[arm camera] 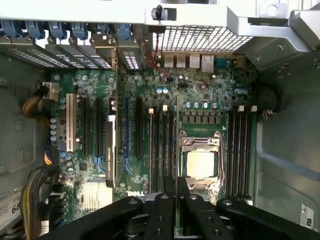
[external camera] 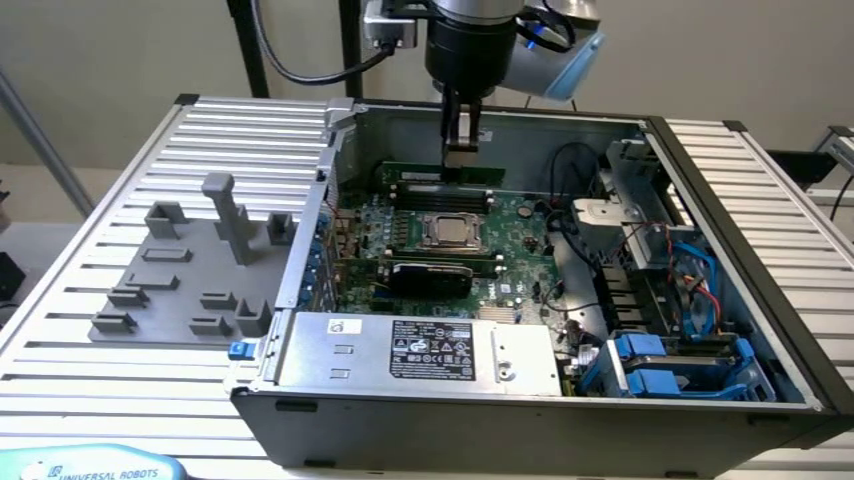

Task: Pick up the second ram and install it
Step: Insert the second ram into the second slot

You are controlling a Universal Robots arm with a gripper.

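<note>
Exterior view, with the CPU socket (external camera: pixel 454 232) as my dial centre: the second ram (external camera: pixel 414 175) stands on its long edge at 12 o'clock, just past the socket and over the far memory slots (external camera: pixel 400 195). A black expansion card (external camera: pixel 427 278) lies at 6 o'clock, and the power supply (external camera: pixel 414 350) sits beyond it against the case's near wall. Grey fixture blocks (external camera: pixel 200 270) sit well off at 9 o'clock on the slatted table (external camera: pixel 80 330), outside the case (external camera: pixel 747 250). Blue drive caddies (external camera: pixel 667 365) are at 4 o'clock and loose cables (external camera: pixel 574 165) at 2 o'clock, beside the stick's end.

The arm drops straight down from the 12 o'clock edge. Its gripper (external camera: pixel 461 150) is vertical, the jaws pinched onto the stick's top edge. From the wrist view I see the black fingers (arm camera: pixel 167 210) nearly together over the motherboard (arm camera: pixel 210 95).

The stick is not seated in a slot. The arm's upper links are cut off.
</note>
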